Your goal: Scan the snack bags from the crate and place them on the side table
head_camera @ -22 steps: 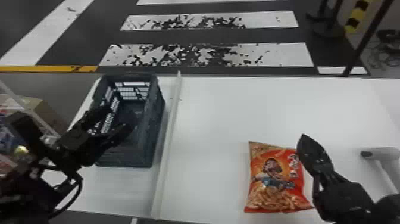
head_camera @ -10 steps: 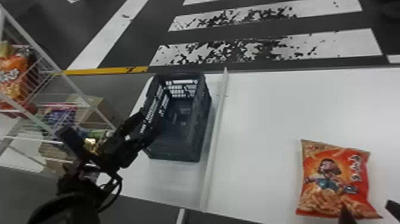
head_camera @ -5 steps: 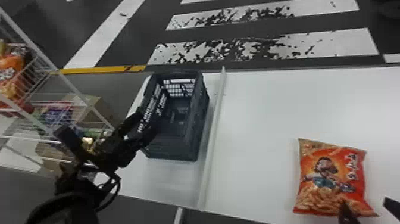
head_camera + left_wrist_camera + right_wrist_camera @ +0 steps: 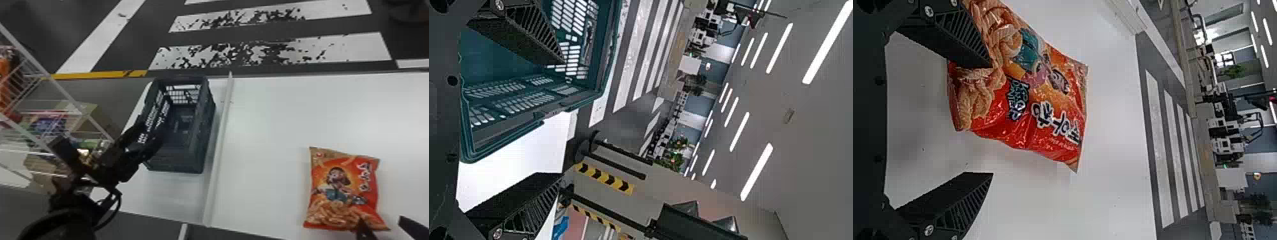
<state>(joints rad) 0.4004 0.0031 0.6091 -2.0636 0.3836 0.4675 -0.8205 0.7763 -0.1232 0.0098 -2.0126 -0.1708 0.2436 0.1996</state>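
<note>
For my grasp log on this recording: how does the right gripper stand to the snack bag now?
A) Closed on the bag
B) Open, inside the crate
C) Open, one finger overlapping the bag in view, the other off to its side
C: the right gripper has its fingers apart, one overlapping a corner of the snack bag and the other over the white table.

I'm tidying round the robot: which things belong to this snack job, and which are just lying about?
Job:
- snack bag on white table
- crate
- left gripper, open
- right gripper, open

Apparently unrelated:
- cardboard box
- wire rack
- striped floor strip
</note>
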